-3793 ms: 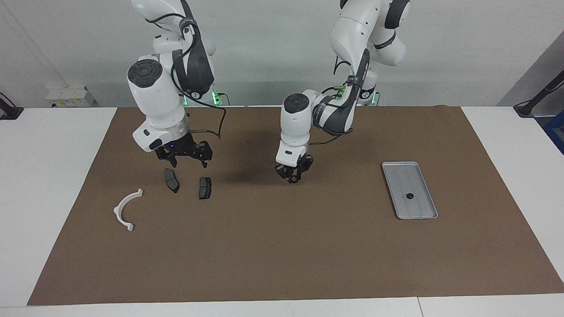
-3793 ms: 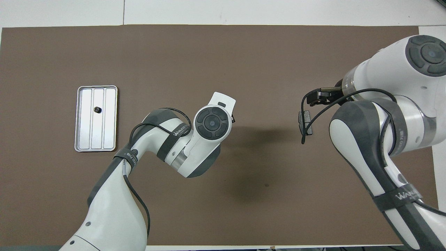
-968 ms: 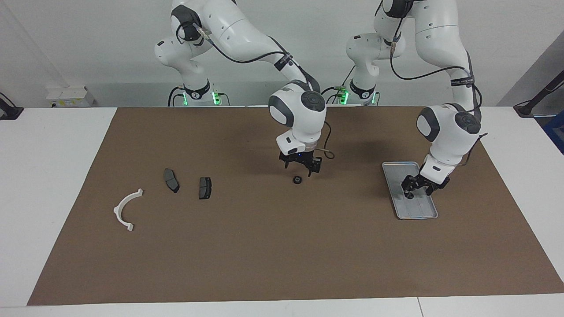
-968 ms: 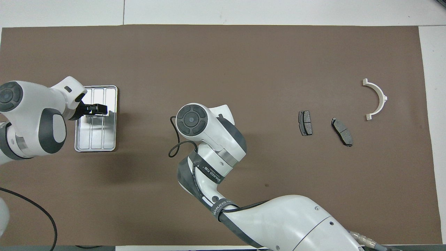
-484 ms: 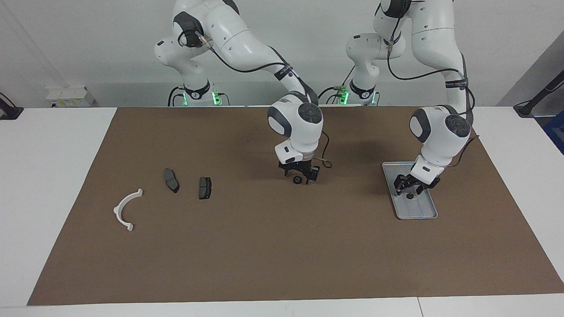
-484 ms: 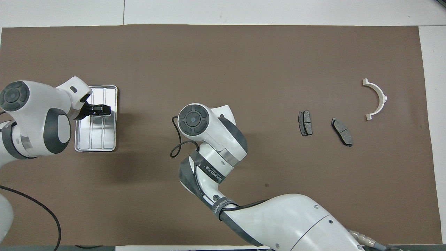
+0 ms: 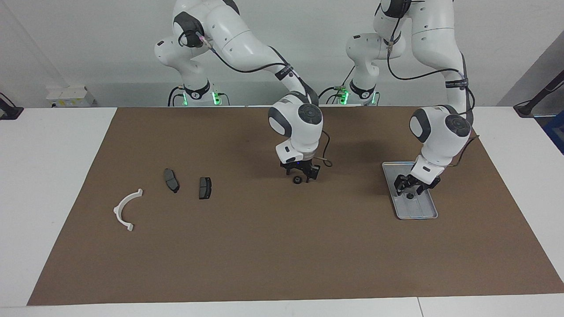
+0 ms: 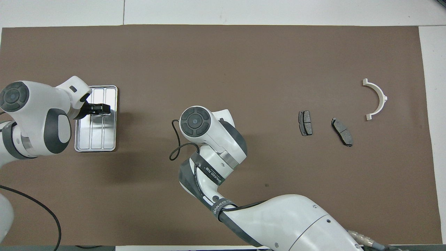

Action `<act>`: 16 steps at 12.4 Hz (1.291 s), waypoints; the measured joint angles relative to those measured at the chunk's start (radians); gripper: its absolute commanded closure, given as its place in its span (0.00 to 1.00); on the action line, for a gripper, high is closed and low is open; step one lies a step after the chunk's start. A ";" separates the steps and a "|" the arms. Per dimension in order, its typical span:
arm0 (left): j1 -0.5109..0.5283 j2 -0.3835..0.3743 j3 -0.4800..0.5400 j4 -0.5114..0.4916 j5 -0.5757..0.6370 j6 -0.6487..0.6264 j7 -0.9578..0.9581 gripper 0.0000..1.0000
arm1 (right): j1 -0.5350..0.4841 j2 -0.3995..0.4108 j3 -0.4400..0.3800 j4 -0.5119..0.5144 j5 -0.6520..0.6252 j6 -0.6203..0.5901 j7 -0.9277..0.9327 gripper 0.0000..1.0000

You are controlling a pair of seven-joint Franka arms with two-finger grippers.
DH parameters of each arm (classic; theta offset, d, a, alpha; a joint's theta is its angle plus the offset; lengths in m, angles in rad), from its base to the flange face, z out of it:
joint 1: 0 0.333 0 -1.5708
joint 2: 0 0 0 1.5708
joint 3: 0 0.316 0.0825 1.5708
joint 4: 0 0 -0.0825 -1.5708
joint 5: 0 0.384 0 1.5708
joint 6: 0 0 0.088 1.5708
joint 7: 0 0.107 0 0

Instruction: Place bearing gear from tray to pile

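— How do the grippers stand?
— The right gripper (image 7: 301, 177) brackets a small black bearing gear (image 7: 298, 179) on the brown mat (image 7: 273, 246), grip unclear. The left gripper (image 7: 410, 188) straddles another gear (image 7: 410, 196) in the ribbed silver metal tray (image 7: 418, 213); closure indiscernible.

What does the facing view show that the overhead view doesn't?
Only the facing view shows the right gripper down at a small dark gear mid-mat, and another gear in the tray under the left gripper. In the overhead view the right arm's wrist hides that gripper and gear; nothing is unique to it. Both show the white bracket, two brake pads, tray and left gripper.
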 measured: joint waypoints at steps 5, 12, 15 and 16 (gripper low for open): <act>0.000 0.005 0.000 0.000 0.000 0.017 0.000 0.47 | -0.011 -0.002 0.000 0.002 0.000 0.003 0.000 0.62; 0.000 0.005 0.001 0.003 0.000 0.020 0.000 1.00 | -0.014 -0.004 0.000 0.004 0.001 0.007 0.000 1.00; -0.001 0.005 0.000 0.087 0.000 -0.114 0.000 1.00 | -0.033 -0.005 -0.007 0.050 -0.002 -0.059 -0.006 1.00; 0.000 0.003 0.002 0.165 0.000 -0.232 0.000 1.00 | -0.059 -0.008 -0.009 0.082 -0.004 -0.103 -0.043 1.00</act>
